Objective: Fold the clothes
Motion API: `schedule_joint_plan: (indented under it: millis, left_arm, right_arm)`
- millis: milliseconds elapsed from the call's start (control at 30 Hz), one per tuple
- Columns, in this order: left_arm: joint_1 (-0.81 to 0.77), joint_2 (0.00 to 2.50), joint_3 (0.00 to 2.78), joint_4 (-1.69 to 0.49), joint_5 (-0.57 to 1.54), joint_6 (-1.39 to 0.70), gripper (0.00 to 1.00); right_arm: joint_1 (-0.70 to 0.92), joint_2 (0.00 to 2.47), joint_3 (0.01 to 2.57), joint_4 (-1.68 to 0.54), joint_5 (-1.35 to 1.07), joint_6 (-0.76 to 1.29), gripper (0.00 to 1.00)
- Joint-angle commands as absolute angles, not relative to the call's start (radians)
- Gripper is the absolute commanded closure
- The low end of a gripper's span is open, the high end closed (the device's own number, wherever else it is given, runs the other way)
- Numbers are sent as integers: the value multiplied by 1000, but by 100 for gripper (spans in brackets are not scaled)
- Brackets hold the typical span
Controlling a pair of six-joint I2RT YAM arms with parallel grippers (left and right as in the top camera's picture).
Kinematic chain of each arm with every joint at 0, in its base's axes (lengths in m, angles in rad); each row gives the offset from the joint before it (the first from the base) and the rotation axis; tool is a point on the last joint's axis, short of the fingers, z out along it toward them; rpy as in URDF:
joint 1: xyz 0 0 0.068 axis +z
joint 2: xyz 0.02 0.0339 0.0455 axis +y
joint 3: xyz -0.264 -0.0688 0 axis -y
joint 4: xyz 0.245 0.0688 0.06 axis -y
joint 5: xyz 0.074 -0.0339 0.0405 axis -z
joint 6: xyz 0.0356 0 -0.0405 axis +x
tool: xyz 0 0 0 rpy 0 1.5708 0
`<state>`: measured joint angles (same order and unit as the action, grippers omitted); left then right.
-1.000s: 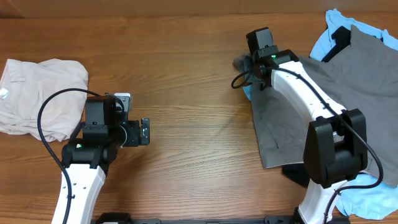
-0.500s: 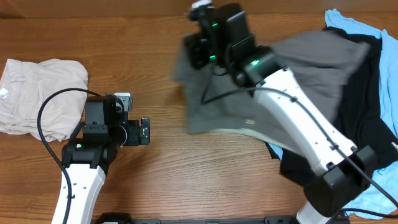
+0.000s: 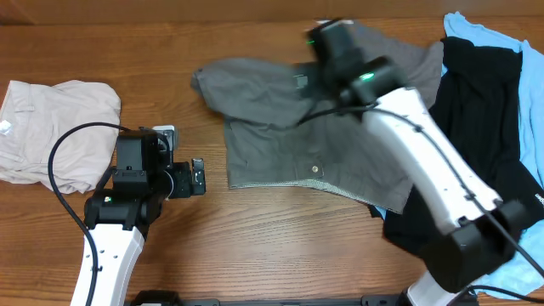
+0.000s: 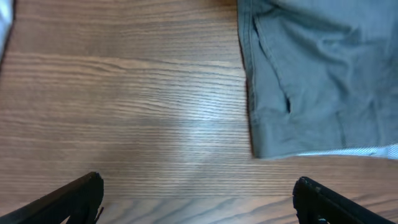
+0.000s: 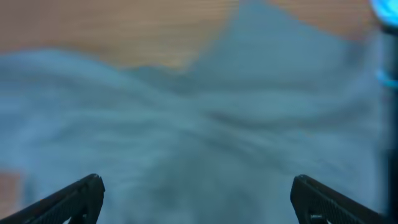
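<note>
The clothes, a pair of grey shorts (image 3: 289,136), lie loosely spread on the middle of the table, rumpled, with one end bunched toward the left. Their hem corner (image 4: 311,74) fills the upper right of the left wrist view. My right gripper (image 3: 325,41) hovers, blurred, over the shorts' far edge. In its wrist view it is open (image 5: 199,199), with blurred grey cloth below and nothing between its fingers. My left gripper (image 3: 197,178) is open (image 4: 199,202) over bare wood, just left of the shorts' near corner and apart from it.
A cream garment (image 3: 51,127) lies at the table's left edge. A black garment (image 3: 484,127) and a light-blue one (image 3: 514,276) are heaped at the right, under the shorts' right end. Bare wood (image 3: 280,246) lies in front of the shorts.
My right gripper pulled the shorts left off the right-hand pile into the table's middle, then opened and let them go. The left arm has stayed still.
</note>
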<state>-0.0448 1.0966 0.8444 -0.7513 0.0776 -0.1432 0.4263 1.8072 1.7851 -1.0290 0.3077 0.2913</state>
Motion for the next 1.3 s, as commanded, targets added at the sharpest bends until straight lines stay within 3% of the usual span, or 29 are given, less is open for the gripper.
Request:
schedule_joint_plan:
  millis: [0, 300, 600, 800, 867, 933, 1000, 1033, 1267]
  left_arm:
    - [-40, 1110, 866, -714, 209, -318, 0]
    - [-43, 1417, 866, -674, 308, -397, 1]
    - [-78, 1704, 866, -497, 576, -425, 8]
    - [-171, 1782, 866, -398, 580, -544, 10]
    - [-209, 1800, 866, -376, 575, -577, 20]
    - [-232, 1809, 866, -373, 572, -588, 50]
    - [-238, 1810, 866, -393, 571, -588, 92]
    - [-235, 1810, 866, -422, 569, -588, 96]
    - [-86, 1761, 893, -714, 455, -474, 96]
  right_arm:
    - [260, 1736, 1797, -1159, 295, 454, 0]
    - [-73, 1737, 1795, -1279, 12, 441, 0]
    - [-93, 1737, 1795, -1292, 12, 430, 0]
    - [-93, 1737, 1795, -1293, 9, 419, 0]
    - [-93, 1737, 1795, -1293, 8, 419, 0]
    - [-93, 1737, 1795, -1294, 8, 418, 0]
    - [-93, 1737, 1795, -1295, 9, 411, 0]
    - [-93, 1737, 1795, -1296, 9, 407, 0]
    - [-93, 1737, 1795, -1327, 51, 385, 0]
